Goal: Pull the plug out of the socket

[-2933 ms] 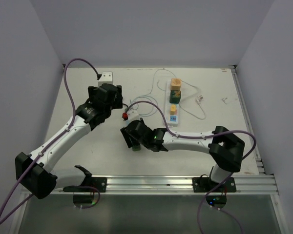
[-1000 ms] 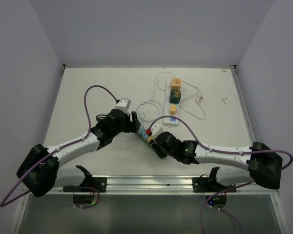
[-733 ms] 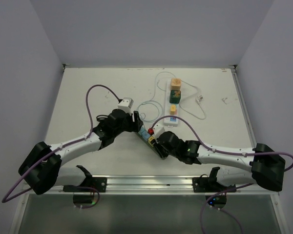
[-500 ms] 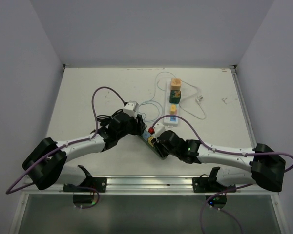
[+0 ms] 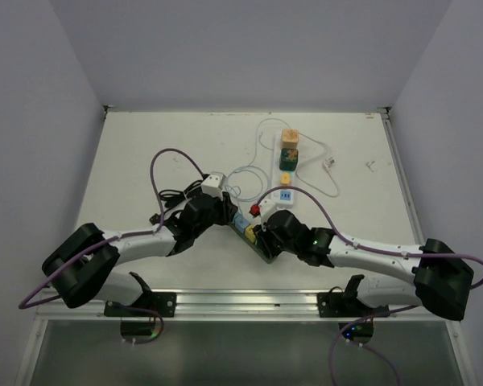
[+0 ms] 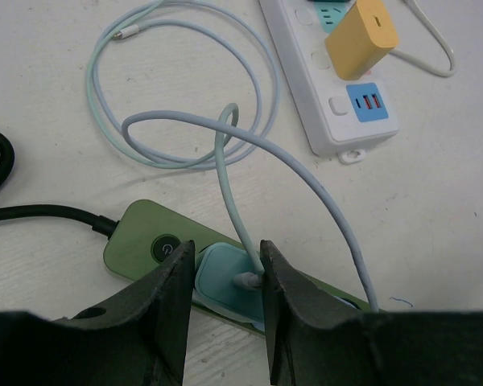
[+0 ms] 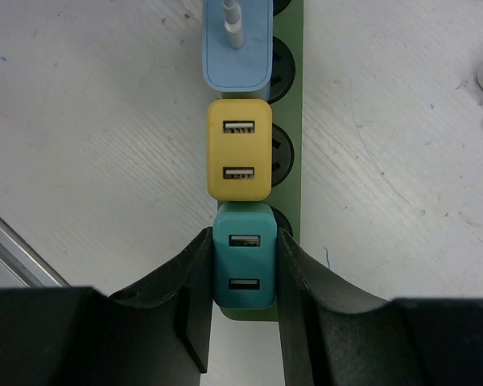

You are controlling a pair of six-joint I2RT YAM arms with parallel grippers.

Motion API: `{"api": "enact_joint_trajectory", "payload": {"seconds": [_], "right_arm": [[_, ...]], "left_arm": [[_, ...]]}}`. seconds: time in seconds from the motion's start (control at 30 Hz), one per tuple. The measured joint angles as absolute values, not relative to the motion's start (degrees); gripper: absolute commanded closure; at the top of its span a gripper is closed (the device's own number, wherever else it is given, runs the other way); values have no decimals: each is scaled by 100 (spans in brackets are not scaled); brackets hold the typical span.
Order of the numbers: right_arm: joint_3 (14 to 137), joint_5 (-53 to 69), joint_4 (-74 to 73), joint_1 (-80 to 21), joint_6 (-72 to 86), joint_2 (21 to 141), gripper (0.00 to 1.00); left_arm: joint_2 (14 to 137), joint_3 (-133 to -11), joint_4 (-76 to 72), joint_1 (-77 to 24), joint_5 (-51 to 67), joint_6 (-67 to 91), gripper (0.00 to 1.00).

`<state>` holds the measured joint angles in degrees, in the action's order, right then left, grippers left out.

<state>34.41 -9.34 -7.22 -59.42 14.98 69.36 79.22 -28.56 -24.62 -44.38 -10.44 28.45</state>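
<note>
A green power strip point(image 6: 141, 237) lies on the table with three plugs in a row. My left gripper point(image 6: 225, 272) is shut on the light blue plug point(image 6: 216, 283), a finger against each side, and the plug's pale cable point(image 6: 229, 185) rises between them. In the right wrist view the same plug point(image 7: 237, 48) sits at the top, a yellow plug point(image 7: 239, 149) below it. My right gripper point(image 7: 243, 241) is shut on the teal plug point(image 7: 244, 265) at the end of the strip point(image 7: 294, 121). From above, both grippers meet over the strip point(image 5: 252, 233).
A white power strip point(image 5: 285, 173) with orange, green and yellow plugs lies just behind, also seen as the white power strip point(image 6: 322, 104). Loops of pale cable point(image 6: 185, 80) lie between the two strips. A black cable coil point(image 5: 173, 201) sits at the left.
The left gripper has moved right and down onto the green strip, and its jaws have closed round the light blue plug. The right gripper has closed on the teal plug.
</note>
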Motion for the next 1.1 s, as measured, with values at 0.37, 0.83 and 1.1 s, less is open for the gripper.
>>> {"api": "enact_joint_trajectory", "payload": {"seconds": [0.37,0.83,1.1], "right_arm": [[3242,106,-591,-5120,1573,6731,100],[3962,-2414,-1212,-6901,1153,7557,100],[4023,-2512,-1297,-6873,1258,7566,100]], "left_arm": [[8079,-2561,-3208,-4803,-1817,3284,98],[8232,-2473,-3350,-4945,-2250,3548,100],[8340,-2528,-3382,-4967,-2379,3701,100]]}}
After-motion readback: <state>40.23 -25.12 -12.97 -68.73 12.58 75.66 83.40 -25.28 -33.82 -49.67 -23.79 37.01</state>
